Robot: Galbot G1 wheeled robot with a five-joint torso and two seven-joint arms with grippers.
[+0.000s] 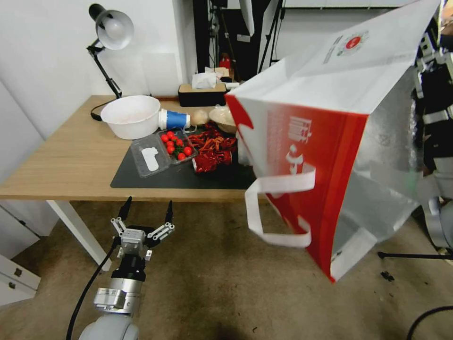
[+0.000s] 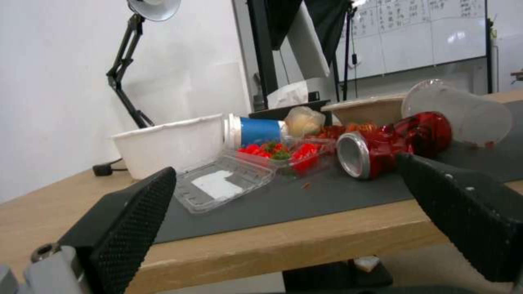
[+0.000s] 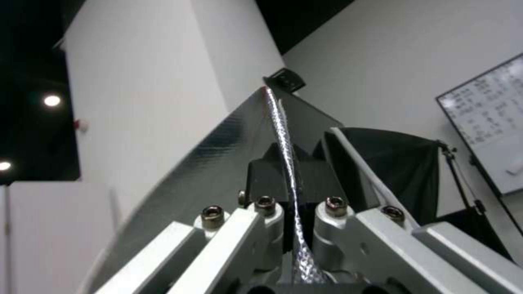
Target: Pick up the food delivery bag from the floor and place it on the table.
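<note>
The food delivery bag [image 1: 330, 108], white with red side panels and silver foil lining, hangs tilted in the air at the right. It is above the floor [image 1: 212, 283] and overlaps the right end of the table [image 1: 71, 156]. One white loop handle [image 1: 278, 212] dangles from it. My right gripper [image 3: 286, 171] is shut on the bag's foil-lined top edge [image 3: 218, 163]. My left gripper [image 1: 148, 204] is open and holds nothing, low in front of the table's front edge, and its fingers [image 2: 136, 212] point at the dark mat [image 2: 327, 196].
On the table stand a white bowl [image 1: 131, 115], a tipped blue-and-white cup [image 1: 175, 119], an open clamshell of tomatoes [image 1: 175, 146], a crushed red can [image 1: 212, 160], a tissue box [image 1: 203, 94] and a desk lamp [image 1: 111, 33]. White drawers [image 1: 14, 274] stand at the left, and a tripod leg [image 1: 415, 256] lies on the right.
</note>
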